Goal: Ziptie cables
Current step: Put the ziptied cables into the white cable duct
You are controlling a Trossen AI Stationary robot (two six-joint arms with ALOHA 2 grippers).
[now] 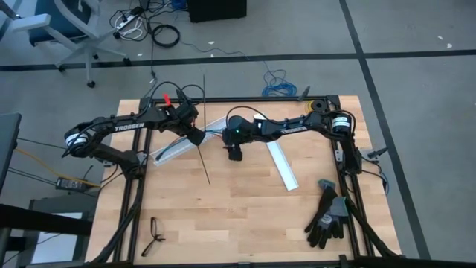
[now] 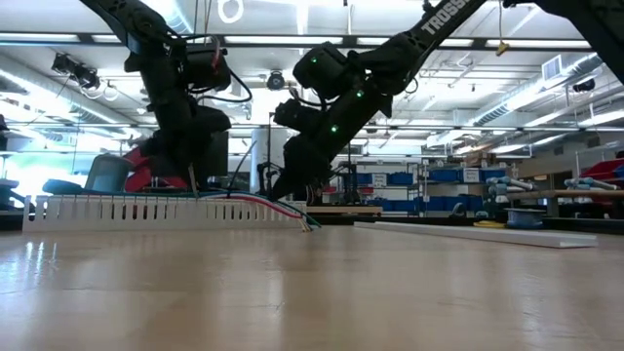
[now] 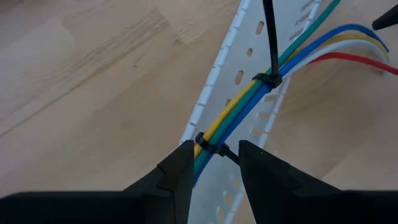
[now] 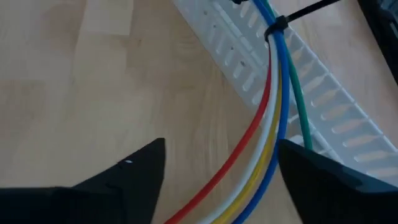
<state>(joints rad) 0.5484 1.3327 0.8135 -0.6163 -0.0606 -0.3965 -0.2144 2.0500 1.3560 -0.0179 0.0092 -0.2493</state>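
The bundle of red, white, yellow, blue and green wires lies along the white slotted plastic channel, its long axis running straight between the right gripper's wide-spread fingers, while the left gripper hovers over its zip-tied end
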